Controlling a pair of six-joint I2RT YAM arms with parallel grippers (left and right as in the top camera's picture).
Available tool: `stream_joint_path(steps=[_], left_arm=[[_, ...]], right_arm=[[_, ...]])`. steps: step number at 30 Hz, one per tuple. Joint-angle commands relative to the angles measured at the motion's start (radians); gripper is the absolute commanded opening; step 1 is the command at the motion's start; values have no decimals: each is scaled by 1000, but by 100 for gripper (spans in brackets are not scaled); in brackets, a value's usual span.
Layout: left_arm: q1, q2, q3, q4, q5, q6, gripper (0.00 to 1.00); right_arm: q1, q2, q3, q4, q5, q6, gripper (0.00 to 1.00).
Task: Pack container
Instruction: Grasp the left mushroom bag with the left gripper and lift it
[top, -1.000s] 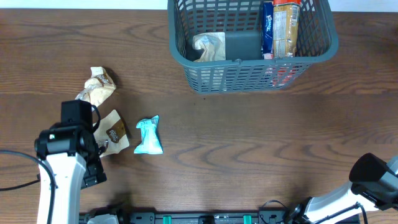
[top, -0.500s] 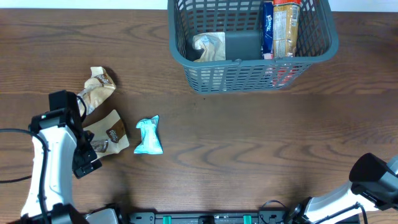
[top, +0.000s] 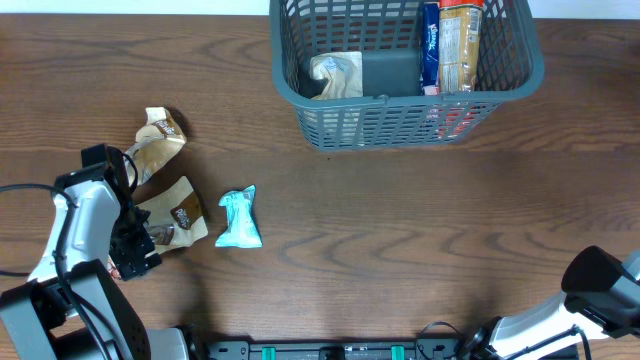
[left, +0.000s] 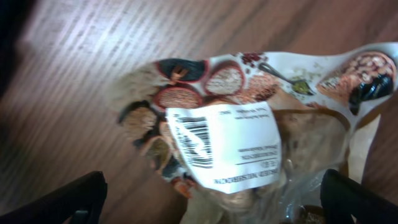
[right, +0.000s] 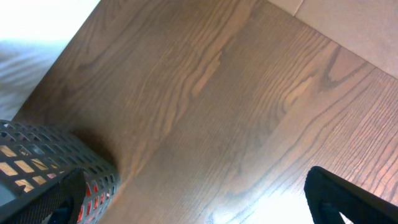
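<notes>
The dark grey lattice container (top: 300, 95) stands at the table's far middle and holds a tan packet (top: 335, 72), a blue packet and an orange one. Its corner also shows in the right wrist view (right: 37, 163). Two tan snack packets (top: 158, 138) (top: 182, 212) and a teal packet (top: 240, 218) lie at the left. My left gripper (top: 140, 240) is open, its fingers (left: 211, 202) on either side of a tan packet with a barcode label (left: 227, 146), just above it. My right gripper (right: 199, 205) is open and empty over bare wood.
The right arm's white and black body (top: 600, 280) sits at the table's front right corner. A black rail (top: 320, 350) runs along the front edge. Wood tabletop (top: 420, 230) lies between the loose packets and the container.
My left arm has swung to the left and its gripper has come down over the nearer tan packet. The packets, the container and the right arm have not moved.
</notes>
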Motion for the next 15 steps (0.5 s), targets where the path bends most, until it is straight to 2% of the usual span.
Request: stream_joint_path(steps=[1, 7, 15], left_arm=[[2, 7, -13, 11, -23, 54, 99], [0, 8, -13, 91, -23, 115, 99], [-40, 19, -14, 114, -23, 99, 99]], right_arm=[[-3, 7, -3, -4, -3, 2, 99], [-3, 7, -3, -5, -3, 2, 99], [-3, 7, -3, 9, 7, 2, 99]])
